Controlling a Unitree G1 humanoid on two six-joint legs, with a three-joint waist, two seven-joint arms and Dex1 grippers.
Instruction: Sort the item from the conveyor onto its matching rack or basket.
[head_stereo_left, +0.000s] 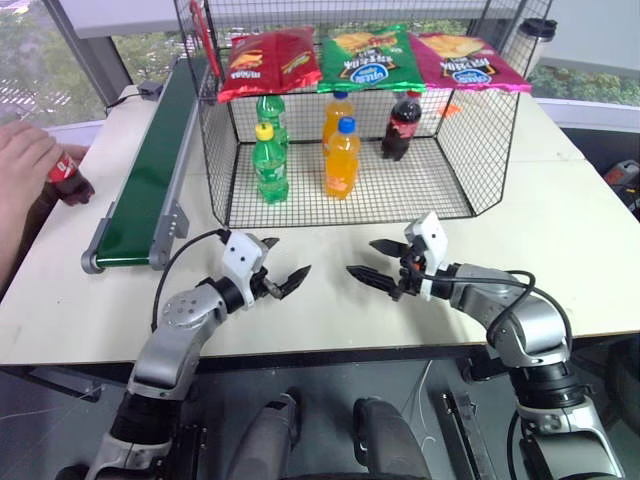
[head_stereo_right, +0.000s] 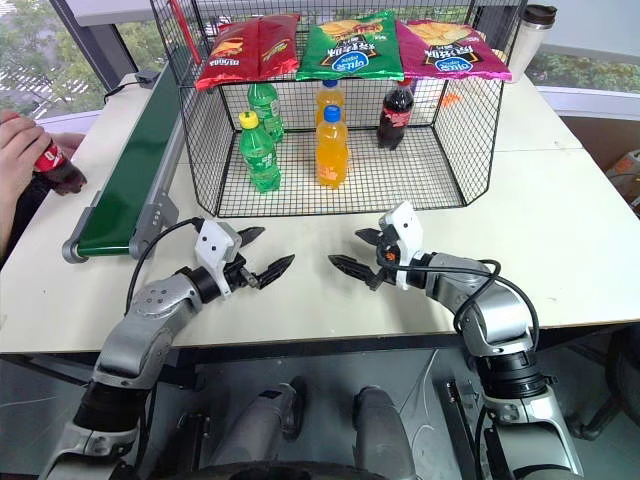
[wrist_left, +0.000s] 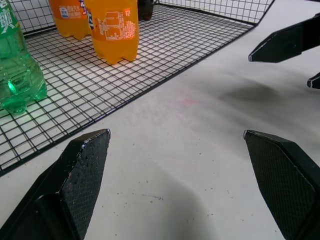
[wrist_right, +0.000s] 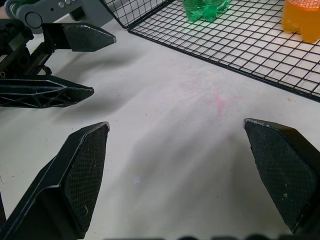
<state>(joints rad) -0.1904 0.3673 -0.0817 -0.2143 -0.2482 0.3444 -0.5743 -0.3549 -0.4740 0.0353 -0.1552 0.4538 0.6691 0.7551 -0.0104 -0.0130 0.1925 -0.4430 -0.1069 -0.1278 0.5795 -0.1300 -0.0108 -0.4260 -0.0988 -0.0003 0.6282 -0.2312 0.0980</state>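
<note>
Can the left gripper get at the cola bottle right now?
Probably not: the cola bottle is in a person's hand, beside the conveyor, well off from the open left gripper.

White table; windows behind, greenery outside; grey floor.

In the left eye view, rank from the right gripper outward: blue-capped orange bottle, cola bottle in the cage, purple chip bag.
From the right gripper:
1. Blue-capped orange bottle, front middle of the cage.
2. Cola bottle, further back, right side.
3. Purple chip bag, on the cage top.
</note>
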